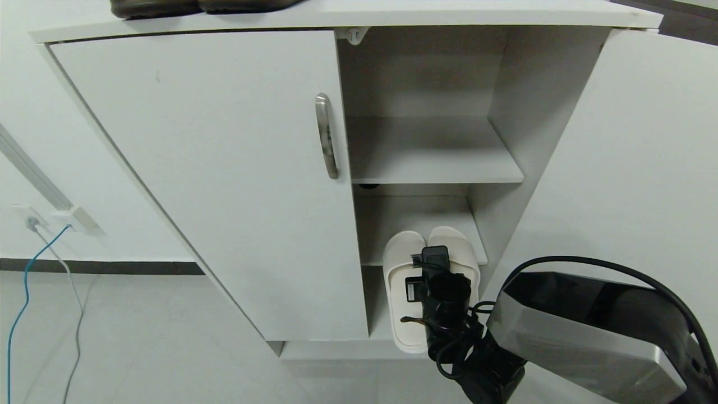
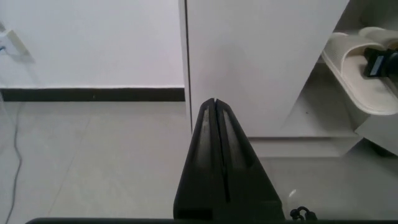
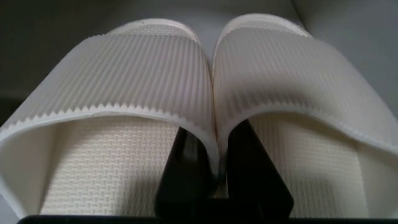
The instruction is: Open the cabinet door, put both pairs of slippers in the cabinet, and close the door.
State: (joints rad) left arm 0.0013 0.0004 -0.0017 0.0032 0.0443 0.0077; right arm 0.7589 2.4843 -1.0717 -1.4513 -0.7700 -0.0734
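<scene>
Slippers, white pair, pinched by adjoining strap edges in right claw so both carry as one, toes-first at front edge of open cabinet's lower shelves, heels overhanging; left claw pressed together, empty, low before closed door; dark pair on cabinet top.

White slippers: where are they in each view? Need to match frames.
Head: white slippers low in the cabinet's open half, right of the closed door.
Left wrist: slippers beyond the closed door's edge.
Right wrist: slippers close up, side by side.
Shared landmark: right tool, clamped on their inner edges.
</scene>
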